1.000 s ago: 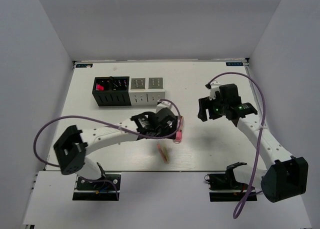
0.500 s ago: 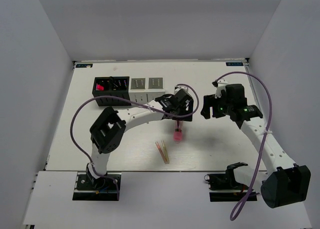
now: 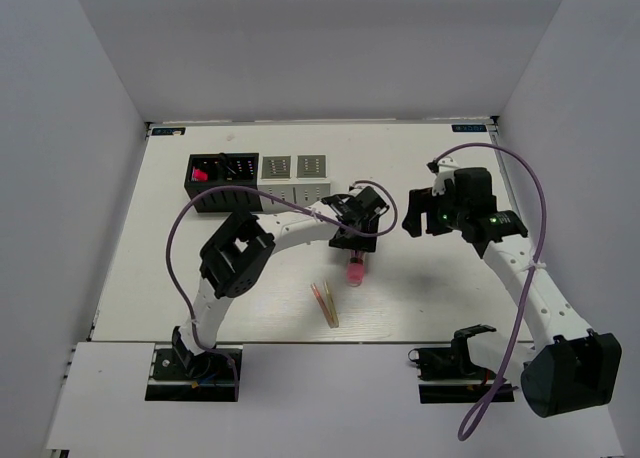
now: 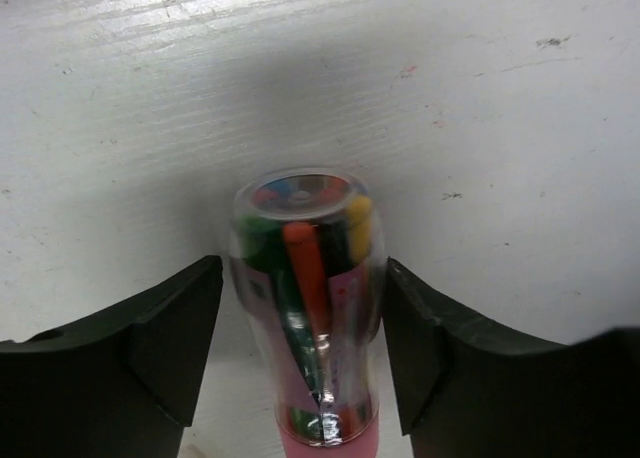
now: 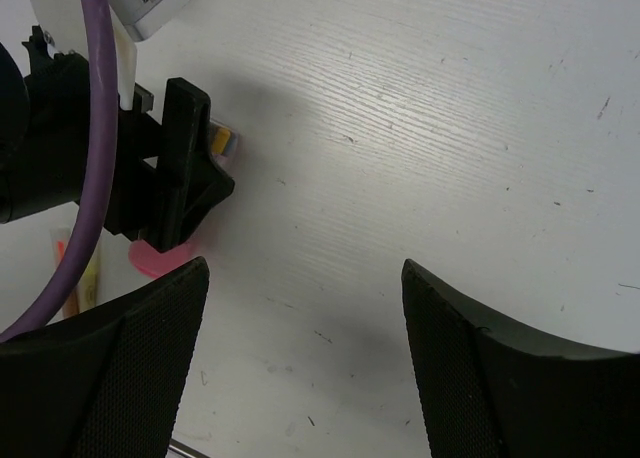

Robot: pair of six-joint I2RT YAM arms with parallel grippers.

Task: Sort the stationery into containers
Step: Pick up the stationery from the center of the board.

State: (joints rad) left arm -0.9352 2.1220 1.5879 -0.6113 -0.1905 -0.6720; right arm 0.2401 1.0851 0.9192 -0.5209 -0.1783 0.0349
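A clear tube with a pink end [image 3: 354, 272], holding several coloured pens, lies on the white table. In the left wrist view the tube [image 4: 305, 308] lies between the two black jaws. My left gripper [image 3: 359, 240] is open and straddles it closely, with a thin gap on the left side. My right gripper [image 3: 411, 221] is open and empty, hovering to the right of the tube. In the right wrist view the pink end [image 5: 160, 261] shows beside my left gripper's fingers. Two thin yellow-pink sticks [image 3: 326, 304] lie nearer the front. No markers or scissors show on the table.
The black organizer [image 3: 222, 196] stands at the back left with something pink [image 3: 200, 175] in one compartment. The light grey organizer [image 3: 295, 190] adjoins it on the right. Purple cables loop over both arms. White walls enclose the table.
My left arm has swung its elbow in, and its gripper has moved right and back over the pink tube. The tube has stayed put. My right gripper has shifted slightly right.
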